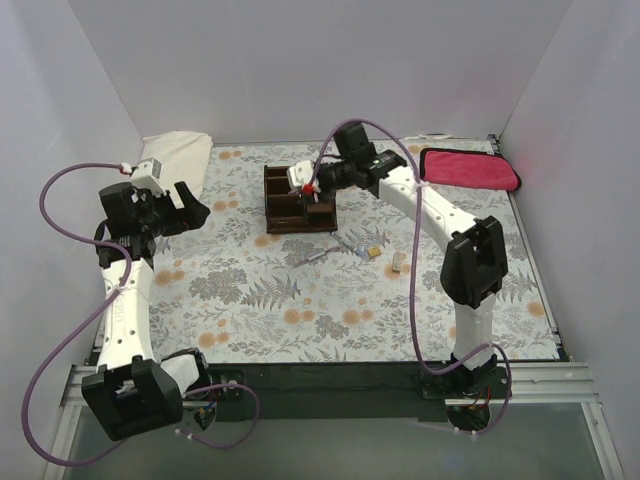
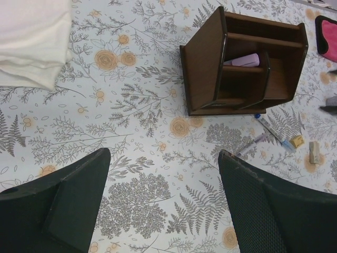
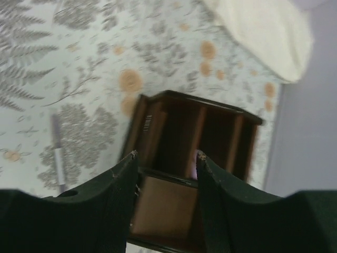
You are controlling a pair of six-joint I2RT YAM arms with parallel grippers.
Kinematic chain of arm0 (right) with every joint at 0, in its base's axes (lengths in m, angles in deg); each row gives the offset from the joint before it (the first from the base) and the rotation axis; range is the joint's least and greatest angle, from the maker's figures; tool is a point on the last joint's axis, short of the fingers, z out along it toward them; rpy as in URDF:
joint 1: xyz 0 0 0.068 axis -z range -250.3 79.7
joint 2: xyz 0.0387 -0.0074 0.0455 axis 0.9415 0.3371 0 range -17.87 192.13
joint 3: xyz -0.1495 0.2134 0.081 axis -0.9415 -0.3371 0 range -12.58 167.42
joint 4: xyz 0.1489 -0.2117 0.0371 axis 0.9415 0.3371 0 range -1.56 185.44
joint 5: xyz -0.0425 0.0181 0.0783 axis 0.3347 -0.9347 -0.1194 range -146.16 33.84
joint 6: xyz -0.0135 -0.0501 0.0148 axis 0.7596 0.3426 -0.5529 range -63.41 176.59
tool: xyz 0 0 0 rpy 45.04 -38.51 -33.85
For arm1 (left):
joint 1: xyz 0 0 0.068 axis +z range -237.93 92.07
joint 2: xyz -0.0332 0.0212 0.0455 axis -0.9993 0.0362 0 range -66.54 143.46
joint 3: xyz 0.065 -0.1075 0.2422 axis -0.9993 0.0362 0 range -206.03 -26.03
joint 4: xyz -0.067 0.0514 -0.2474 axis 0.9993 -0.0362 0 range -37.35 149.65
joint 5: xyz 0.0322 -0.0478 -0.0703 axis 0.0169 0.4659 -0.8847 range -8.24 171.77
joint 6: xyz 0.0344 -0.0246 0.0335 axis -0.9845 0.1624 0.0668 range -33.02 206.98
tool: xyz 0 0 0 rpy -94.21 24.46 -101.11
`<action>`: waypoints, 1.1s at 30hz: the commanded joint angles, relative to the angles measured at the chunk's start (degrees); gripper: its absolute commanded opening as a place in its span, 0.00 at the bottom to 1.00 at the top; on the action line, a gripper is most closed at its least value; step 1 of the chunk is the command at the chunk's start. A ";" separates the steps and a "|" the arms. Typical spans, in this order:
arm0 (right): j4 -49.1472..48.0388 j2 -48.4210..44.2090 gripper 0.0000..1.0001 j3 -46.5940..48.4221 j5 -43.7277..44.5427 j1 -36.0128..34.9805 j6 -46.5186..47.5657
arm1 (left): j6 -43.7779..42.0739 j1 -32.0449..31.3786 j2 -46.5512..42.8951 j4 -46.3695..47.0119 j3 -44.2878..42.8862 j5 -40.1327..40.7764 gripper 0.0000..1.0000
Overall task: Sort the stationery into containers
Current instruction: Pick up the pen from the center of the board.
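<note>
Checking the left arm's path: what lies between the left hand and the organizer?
Nothing. Only bare floral mat separates the left hand from the organizer, as the top and left wrist views both show.

Organizer [image 2: 202,68]: dark wood, upright, divided.
Eraser [image 2: 245,60]: pink, inside one compartment.
Pens [image 2: 270,128]: flat, just beside organizer.
Tan block [image 2: 314,152]: near pens.

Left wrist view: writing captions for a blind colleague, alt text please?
A dark brown wooden organizer stands on a floral tablecloth, pens lying loose beside it; the left hand hovers open in the foreground.
</note>
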 commanded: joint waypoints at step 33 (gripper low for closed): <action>42.55 25.06 0.39 19.02 14.55 -12.15 23.44 | -2.22 -3.91 -6.87 -7.47 0.52 3.91 0.81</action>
